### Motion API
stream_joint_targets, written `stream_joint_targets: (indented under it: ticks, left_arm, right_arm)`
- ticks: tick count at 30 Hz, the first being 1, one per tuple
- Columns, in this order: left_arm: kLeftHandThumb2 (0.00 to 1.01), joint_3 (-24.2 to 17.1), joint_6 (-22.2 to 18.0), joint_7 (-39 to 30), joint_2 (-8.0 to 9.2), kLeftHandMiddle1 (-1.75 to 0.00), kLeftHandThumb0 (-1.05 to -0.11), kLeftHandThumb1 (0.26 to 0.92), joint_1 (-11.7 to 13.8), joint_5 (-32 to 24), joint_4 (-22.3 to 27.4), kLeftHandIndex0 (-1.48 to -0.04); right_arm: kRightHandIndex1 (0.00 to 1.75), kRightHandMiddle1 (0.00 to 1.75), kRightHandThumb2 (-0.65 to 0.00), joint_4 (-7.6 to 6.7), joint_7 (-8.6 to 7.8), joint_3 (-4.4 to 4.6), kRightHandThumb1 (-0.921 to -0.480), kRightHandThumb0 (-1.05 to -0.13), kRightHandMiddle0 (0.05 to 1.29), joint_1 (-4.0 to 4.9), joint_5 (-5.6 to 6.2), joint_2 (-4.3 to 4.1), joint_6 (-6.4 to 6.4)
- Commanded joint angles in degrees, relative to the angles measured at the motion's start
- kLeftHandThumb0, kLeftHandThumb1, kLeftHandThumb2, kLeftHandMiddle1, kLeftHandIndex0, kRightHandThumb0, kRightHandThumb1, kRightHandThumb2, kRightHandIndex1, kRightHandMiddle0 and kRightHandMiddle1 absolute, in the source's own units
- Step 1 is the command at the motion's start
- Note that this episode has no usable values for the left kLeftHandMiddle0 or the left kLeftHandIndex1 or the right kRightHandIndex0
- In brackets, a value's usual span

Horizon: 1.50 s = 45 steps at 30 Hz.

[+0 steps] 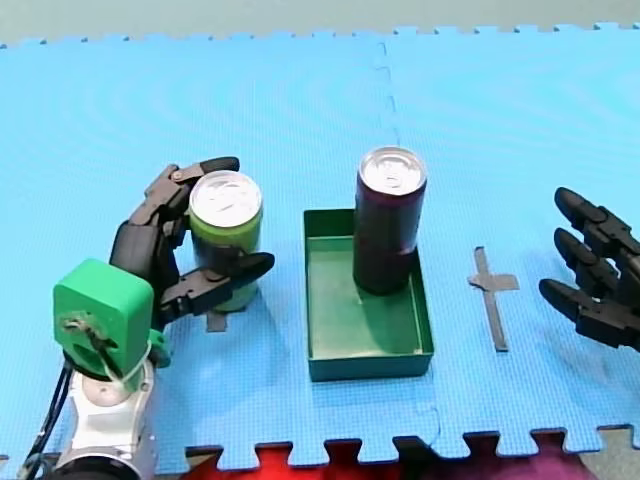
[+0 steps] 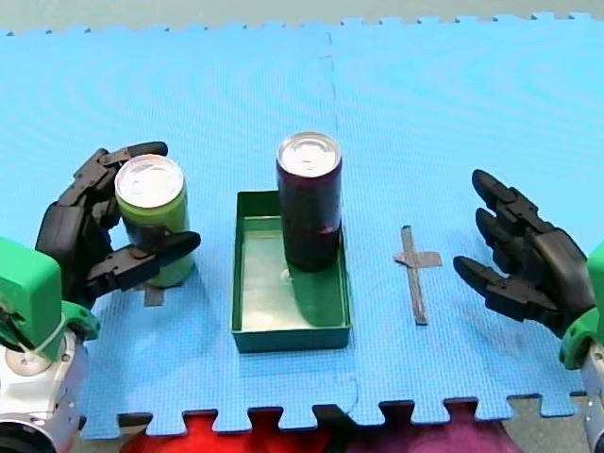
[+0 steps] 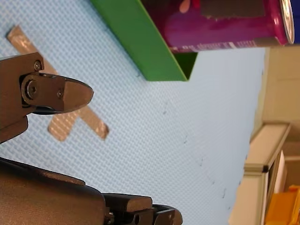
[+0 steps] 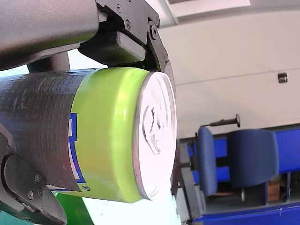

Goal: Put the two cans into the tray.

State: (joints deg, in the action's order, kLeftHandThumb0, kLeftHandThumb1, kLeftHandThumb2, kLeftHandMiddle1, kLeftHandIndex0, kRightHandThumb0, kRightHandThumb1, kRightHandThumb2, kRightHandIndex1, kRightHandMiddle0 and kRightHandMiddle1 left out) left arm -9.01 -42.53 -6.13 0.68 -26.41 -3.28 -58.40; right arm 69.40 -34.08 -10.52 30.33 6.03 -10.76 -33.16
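- The left robot hand (image 1: pixel 160 242) is wrapped around the green can (image 1: pixel 226 225), with fingers on both sides of it.
- The green can is upright, outside the tray (image 1: pixel 370 366) and just beside its left wall, over the blue foam mat (image 1: pixel 200 100).
- The purple can (image 1: pixel 388 230) stands upright inside the tray, at its far end.
- The right robot hand (image 2: pixel 524 264) holds nothing and sits to the right of a grey tape cross (image 2: pixel 415 269).

Short green can (image 1: pixel 226 235), silver top, dark band round lower half: upright on blue mat (image 1: pixel 200 120), clasped betw. left-hand fingers (image 1: pixel 230 272). Tall maroon can (image 1: pixel 389 220): upright in far end of shallow green rect. tray (image 1: pixel 370 366), betw. those fingers & right-hand fingers (image 2: pixel 505 203), touching neither.
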Motion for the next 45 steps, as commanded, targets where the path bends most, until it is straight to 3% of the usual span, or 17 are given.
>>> stream_joint_targets:
  ticks: [1, 6, 12, 22, 30, 37, 45]
  left_arm:
    - [0.03, 0.22, 0.83, 0.69, 0.25, -1.75, -0.479, 0.914, 0.95, 0.03, 2.74, -0.54]
    - [0.03, 1.63, 10.66, 1.92, 0.01, -1.75, -0.473, 0.919, 5.14, 0.27, 17.9, -0.55]
    - [0.02, 2.08, 21.68, 1.5, 0.16, -1.75, -0.467, 0.916, 8.09, -1.05, 28.78, -0.56]
    - [0.01, 1.45, 32.46, 2.02, -0.02, -1.75, -0.462, 0.905, 10.68, -2.51, 37.94, -0.56]
    - [0.0, -0.34, 42.87, 2.51, -1.03, -1.75, -0.446, 0.893, 10.51, -6.92, 44.71, -0.56]
    - [0.0, -0.7, 47.9, 3.01, -1.6, -1.75, -0.436, 0.88, 11.97, -9.25, 51.23, -0.55]
    - [0.0, 0.8, 48.97, 3.32, -2.26, -1.75, -0.426, 0.873, 14.91, -8.19, 58.1, -0.54]
  right_arm:
    - [0.0, 0.0, -0.368, 0.11, 0.04, -0.05, -0.921, -1.048, 0.1, 0.12, -0.01, -0.3, -0.31]
    - [0.0, 0.0, -0.37, 0.16, 0.03, 0.0, -0.921, -1.048, 0.1, 0.22, 0.0, -0.16, -0.28]
    - [0.0, 0.0, -0.371, 0.13, 0.04, 0.05, -0.921, -1.048, 0.1, 0.18, 0.0, -0.01, -0.27]
    - [0.0, 0.0, -0.371, 0.28, -0.51, -0.02, -0.921, -1.048, 0.1, 0.15, 0.21, 0.2, -0.14]
    - [0.0, 0.0, -0.368, 0.47, -0.83, -0.13, -0.921, -1.048, 0.1, -0.01, 0.31, 0.42, -0.05]
    - [0.0, 0.0, -0.368, 0.5, -1.11, -0.2, -0.921, -1.048, 0.1, -0.09, 0.36, 0.58, -0.1]
    - [0.0, 0.0, -0.369, 0.52, -1.41, -0.34, -0.921, -1.048, 0.1, -0.09, 0.49, 0.51, -0.05]
